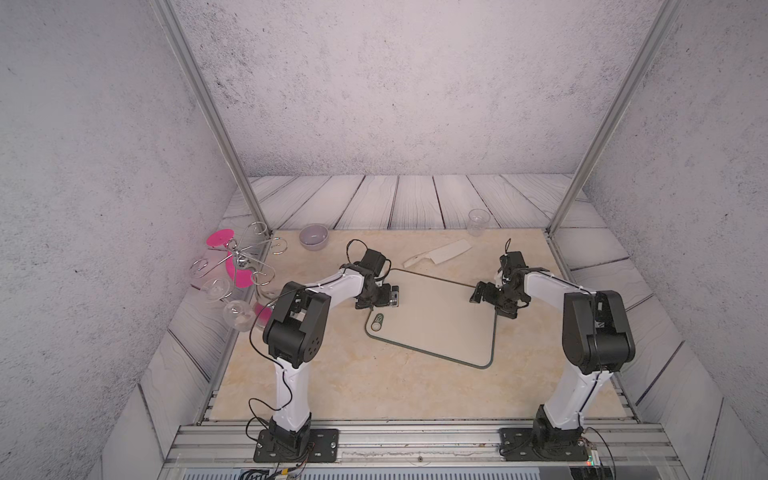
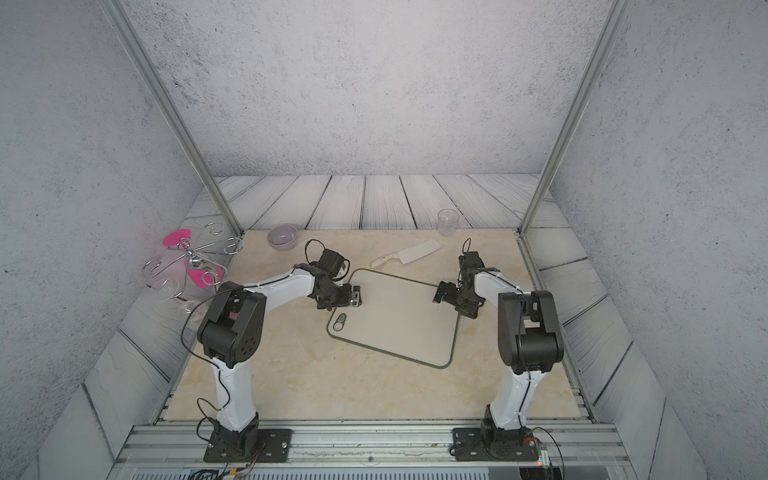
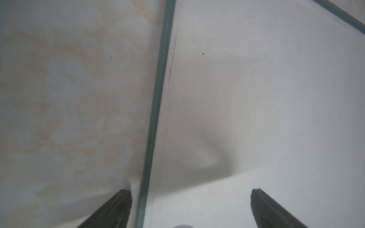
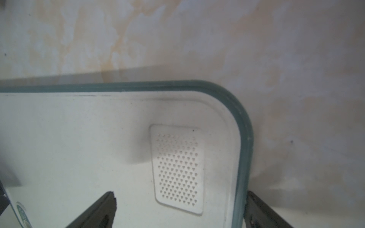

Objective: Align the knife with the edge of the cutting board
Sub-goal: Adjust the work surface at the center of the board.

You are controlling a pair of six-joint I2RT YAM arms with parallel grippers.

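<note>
Top views show the board (image 1: 440, 328) lying flat on the table (image 1: 332, 382), turned at a slant, with its logo corner toward the left arm. In both top views the knife (image 1: 439, 254) lies flat on the table just beyond the board's far edge, apart from it and not parallel to it. Its handle points left and ends near that edge, while the blade angles away toward the cup (image 1: 478, 222). The left gripper (image 1: 390, 297) hangs low over the board's left edge, just past the logo. The right gripper (image 1: 478, 294) hangs low over the far right corner. Neither holds anything. A bowl (image 1: 313, 237) stands at the table's far left, and a wire rack (image 1: 239, 261) with glasses stands at the left side.

Left wrist view: the left gripper's fingers (image 3: 116, 211) are spread wide, with nothing gripped. The green rim (image 3: 158, 88) runs between them, so one finger is over the table and the other over the board. Whether the tips touch the surface I cannot tell.

Right wrist view: the right gripper's fingers (image 4: 98, 213) are also wide apart and empty. They straddle the rim beside the board's rounded corner, one over the board and the other outside it over the table. A raised patch (image 4: 177, 167) of small holes sits on the board between them, close to the corner.
</note>
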